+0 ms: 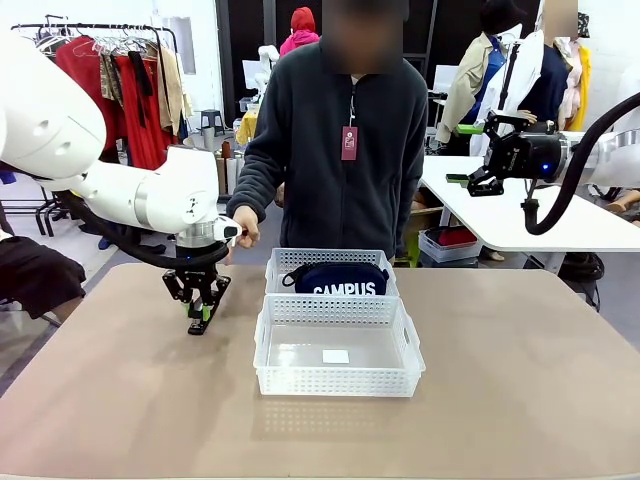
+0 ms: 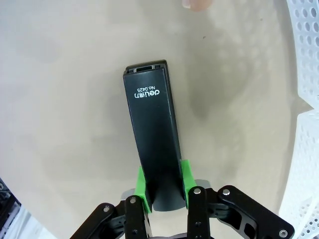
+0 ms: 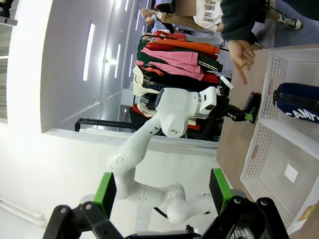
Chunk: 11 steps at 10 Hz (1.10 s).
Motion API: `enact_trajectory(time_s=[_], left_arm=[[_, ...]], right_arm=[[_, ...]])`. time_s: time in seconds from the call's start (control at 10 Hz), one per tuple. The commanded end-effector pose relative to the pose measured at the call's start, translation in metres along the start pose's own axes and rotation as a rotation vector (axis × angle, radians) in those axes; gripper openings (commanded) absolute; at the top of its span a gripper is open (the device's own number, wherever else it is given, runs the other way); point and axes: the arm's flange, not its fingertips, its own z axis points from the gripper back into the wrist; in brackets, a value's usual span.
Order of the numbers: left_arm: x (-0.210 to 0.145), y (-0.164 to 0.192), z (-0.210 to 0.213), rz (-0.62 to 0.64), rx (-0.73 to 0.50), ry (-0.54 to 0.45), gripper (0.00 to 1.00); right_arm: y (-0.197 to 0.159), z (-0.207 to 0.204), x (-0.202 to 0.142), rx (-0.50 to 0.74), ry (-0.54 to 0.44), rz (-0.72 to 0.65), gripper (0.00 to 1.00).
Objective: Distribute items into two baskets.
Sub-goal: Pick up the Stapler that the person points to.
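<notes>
My left end effector is clamped on the one black stapler, down at the counter left of two baskets. The far basket holds the pouch, and the near basket sits against it. A person's hand hovers just beyond my left end effector. My right end effector hangs wide open, high on the right.

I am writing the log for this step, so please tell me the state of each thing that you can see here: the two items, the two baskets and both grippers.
stapler: closed, lying on the table, clamped at one end.
left gripper: shut on the stapler.
right gripper: open, raised, holding nothing.
far basket: holds the pouch.
near basket: holds neither item.
</notes>
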Motion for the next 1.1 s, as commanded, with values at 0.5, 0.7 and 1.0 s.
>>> enact_trajectory(time_s=[0.5, 0.7, 1.0], left_arm=[[-0.008, -0.014, 0.106, 0.126, 0.004, 0.053, 0.00], [-0.015, -0.022, 0.156, 0.119, -0.012, -0.007, 0.00], [-0.023, -0.034, 0.223, 0.050, -0.066, -0.010, 0.00]], right_arm=[[0.002, 0.000, -0.001, 0.011, 0.002, -0.002, 1.00], [0.002, 0.000, -0.001, 0.011, 0.002, -0.002, 1.00], [0.002, 0.000, -0.001, 0.011, 0.002, -0.002, 1.00]])
